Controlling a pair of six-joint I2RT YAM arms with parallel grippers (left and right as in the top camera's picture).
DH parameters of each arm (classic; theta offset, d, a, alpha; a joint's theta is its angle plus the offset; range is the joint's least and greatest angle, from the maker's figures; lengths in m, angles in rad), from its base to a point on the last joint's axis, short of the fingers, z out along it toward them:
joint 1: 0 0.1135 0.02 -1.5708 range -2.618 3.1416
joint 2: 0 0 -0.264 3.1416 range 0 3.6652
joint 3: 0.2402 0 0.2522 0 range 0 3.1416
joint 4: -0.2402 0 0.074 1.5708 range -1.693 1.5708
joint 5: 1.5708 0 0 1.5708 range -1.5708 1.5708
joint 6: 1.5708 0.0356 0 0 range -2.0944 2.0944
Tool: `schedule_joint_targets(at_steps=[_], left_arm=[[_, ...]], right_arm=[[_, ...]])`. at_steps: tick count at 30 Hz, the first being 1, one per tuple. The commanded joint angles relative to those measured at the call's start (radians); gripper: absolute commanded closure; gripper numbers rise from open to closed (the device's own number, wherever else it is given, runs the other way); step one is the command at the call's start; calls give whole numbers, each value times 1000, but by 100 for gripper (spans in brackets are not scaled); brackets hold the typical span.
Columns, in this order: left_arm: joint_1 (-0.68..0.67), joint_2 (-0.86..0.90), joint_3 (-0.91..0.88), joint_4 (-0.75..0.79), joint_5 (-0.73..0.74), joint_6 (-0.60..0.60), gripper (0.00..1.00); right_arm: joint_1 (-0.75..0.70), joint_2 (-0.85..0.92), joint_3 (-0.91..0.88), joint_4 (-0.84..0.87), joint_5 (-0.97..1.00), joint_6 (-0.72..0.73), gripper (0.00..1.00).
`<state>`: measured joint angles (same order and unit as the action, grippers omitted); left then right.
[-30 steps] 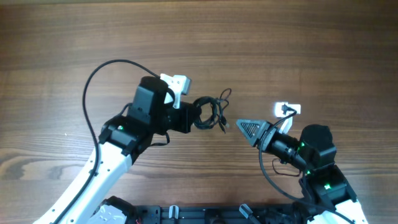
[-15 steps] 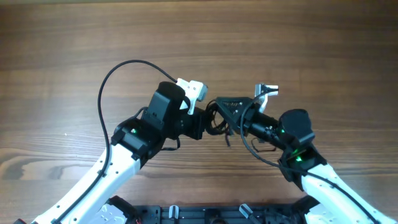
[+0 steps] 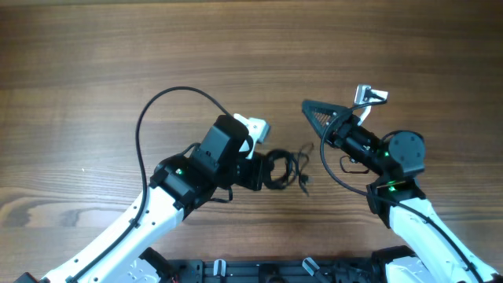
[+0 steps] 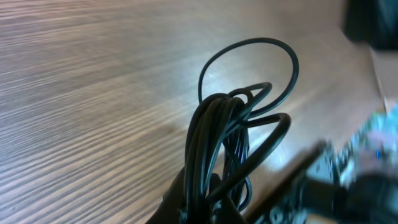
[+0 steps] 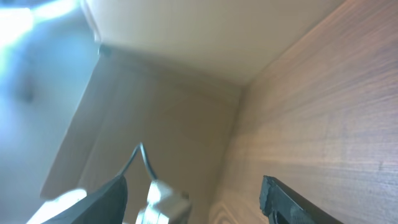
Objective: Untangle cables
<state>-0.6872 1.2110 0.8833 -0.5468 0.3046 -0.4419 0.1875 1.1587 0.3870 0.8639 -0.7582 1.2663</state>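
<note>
1. Left arm (image 3: 130,232): white links, black joint housings, green light glowing.
2. Black cable (image 3: 169,96) loops off its wrist.
3. Right arm (image 3: 428,228): same white-and-black, green lights.
4. Right gripper (image 3: 314,111): black, triangular, ribbed.

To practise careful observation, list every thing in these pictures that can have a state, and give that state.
cables: one tangled bundle with loops sticking out, gripped at one end, not yet separated.
left hand: shut on the cables.
right hand: open, holding nothing, clear of the bundle.
</note>
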Motion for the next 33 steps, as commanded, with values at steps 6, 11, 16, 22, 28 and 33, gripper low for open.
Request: schedule_joint_targets(at_steps=[6, 11, 16, 22, 28, 33], left_arm=[[4, -5, 7, 58, -158, -208, 96], [4, -5, 7, 68, -97, -142, 96], [5, -4, 7, 98, -121, -142, 96], [4, -4, 7, 95, -145, -142, 96], [4, -4, 7, 99, -88, -97, 96], [3, -4, 7, 102, -23, -56, 96]], right_arm=[[-10, 3, 13, -123, -325, -513, 24], [-5, 3, 13, -251, -341, -340, 19], [29, 3, 13, -316, -337, -347, 25], [29, 3, 13, -455, -58, -349, 25], [29, 3, 13, -442, -73, -337, 19], [29, 3, 13, -387, -90, -195, 18]])
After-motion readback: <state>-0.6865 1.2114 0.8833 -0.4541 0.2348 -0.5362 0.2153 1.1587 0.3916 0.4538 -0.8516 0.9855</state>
